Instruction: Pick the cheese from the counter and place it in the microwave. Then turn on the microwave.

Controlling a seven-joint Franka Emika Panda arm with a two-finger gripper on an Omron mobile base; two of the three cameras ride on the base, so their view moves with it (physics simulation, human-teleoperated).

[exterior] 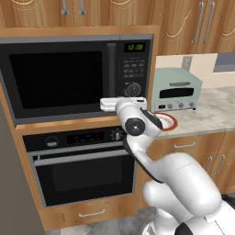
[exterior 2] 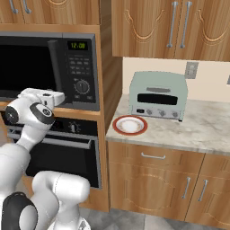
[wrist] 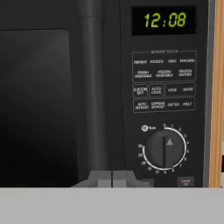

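The black microwave (exterior: 59, 78) (exterior 2: 27, 67) is built in above the oven, and its dark glass door (wrist: 39, 100) is closed. In the hand view my gripper (wrist: 112, 179) is shut, with the two tips pressed together and nothing between them. It sits close in front of the microwave's lower edge, between the vertical bar handle (wrist: 92, 87) and the round knob (wrist: 165, 148). A green display (wrist: 164, 20) reads 12:08 above rows of buttons. My white hand (exterior: 123, 103) (exterior 2: 45, 96) is level with the microwave's bottom edge. The cheese is hidden. The beige counter (exterior: 215, 110) (exterior 2: 197, 130) lies to the right.
A red-rimmed plate (exterior: 167, 120) (exterior 2: 130, 125) with nothing on it sits at the counter's left end. Behind it stands a pale-green toaster oven (exterior: 176, 89) (exterior 2: 158, 95). A black oven (exterior: 82, 170) (exterior 2: 58, 152) with a horizontal handle is below the microwave. Wooden cabinets hang above.
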